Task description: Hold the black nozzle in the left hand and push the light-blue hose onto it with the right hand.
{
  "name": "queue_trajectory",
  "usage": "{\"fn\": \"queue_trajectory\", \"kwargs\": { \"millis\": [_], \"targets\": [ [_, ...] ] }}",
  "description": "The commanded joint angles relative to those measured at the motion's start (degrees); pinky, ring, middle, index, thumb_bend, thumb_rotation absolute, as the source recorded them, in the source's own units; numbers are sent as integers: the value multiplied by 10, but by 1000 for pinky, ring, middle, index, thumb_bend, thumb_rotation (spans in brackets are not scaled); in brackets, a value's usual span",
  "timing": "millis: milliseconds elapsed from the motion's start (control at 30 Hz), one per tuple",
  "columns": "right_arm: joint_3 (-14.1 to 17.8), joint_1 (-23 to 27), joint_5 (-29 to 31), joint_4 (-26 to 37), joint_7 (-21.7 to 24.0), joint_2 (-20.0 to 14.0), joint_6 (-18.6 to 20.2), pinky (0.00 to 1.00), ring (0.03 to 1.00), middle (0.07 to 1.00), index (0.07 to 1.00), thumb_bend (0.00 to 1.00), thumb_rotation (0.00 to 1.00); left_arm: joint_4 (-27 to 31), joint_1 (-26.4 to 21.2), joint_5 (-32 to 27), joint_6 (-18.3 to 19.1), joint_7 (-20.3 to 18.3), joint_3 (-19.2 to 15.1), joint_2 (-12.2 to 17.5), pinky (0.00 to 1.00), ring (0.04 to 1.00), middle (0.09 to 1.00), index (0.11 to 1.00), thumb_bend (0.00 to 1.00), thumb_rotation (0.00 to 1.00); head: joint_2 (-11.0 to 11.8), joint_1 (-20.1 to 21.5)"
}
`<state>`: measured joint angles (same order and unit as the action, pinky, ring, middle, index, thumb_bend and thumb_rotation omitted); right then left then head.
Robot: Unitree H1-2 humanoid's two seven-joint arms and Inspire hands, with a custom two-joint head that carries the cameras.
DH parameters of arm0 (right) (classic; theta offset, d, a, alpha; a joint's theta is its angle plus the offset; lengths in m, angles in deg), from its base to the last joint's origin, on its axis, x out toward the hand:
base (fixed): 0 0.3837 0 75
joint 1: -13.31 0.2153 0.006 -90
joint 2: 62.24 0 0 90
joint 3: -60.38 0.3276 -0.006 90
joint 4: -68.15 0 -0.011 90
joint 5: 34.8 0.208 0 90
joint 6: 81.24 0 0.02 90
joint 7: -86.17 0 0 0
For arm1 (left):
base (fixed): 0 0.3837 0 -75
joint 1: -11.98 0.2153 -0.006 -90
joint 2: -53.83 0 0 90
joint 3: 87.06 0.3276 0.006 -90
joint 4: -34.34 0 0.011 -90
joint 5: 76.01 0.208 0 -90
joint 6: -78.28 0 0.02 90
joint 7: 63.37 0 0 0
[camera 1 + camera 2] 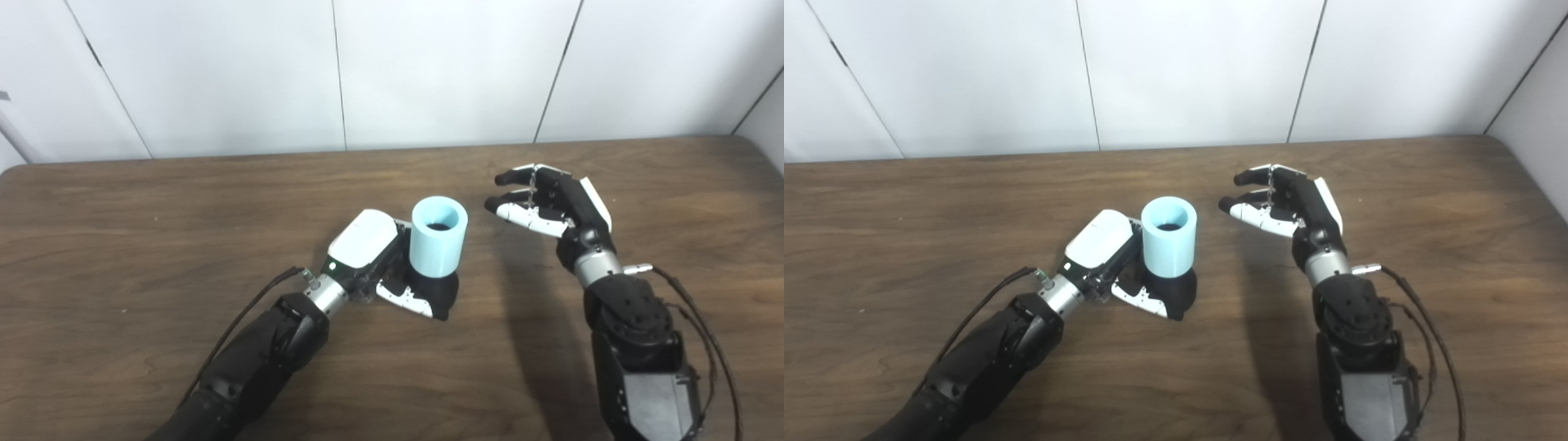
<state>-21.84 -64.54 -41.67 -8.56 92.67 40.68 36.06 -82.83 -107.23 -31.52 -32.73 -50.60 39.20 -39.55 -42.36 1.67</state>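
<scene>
Now left hand (392,269) grips nozzle (437,237) — right hand (551,205) empty, apart.

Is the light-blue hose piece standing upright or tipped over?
Upright: the light-blue hose piece stands open end up on the black nozzle in the left hand.

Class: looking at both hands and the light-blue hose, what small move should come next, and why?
Probably nothing more than opening the left hand to release the nozzle. The right hand hangs open beside the light-blue hose, apart from it, while the hose already stands upright on the black nozzle that the left hand grips.
</scene>
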Motion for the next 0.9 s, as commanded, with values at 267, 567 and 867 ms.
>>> {"fn": "queue_trajectory", "kwargs": {
  "millis": [267, 567, 867],
  "targets": [
    [22, -4, 25, -6, -28, 25, -5, 526, 594, 679, 497, 506, 148, 17, 70, 3, 70, -102, 2, 25, 344, 456, 435, 522, 522, 0, 1, -6],
    [26, -4, 57, -23, -46, 35, -5, 483, 581, 705, 497, 505, 150, 132, 87, -24, 163, -192, -46, 47, 662, 827, 880, 907, 952, 310, 0, -9],
    [16, -8, 84, -27, -46, 27, -17, 456, 576, 703, 742, 629, 209, 165, 98, -5, 186, -178, -104, 55, 692, 867, 895, 934, 934, 308, -1, -10]
  ]
}}
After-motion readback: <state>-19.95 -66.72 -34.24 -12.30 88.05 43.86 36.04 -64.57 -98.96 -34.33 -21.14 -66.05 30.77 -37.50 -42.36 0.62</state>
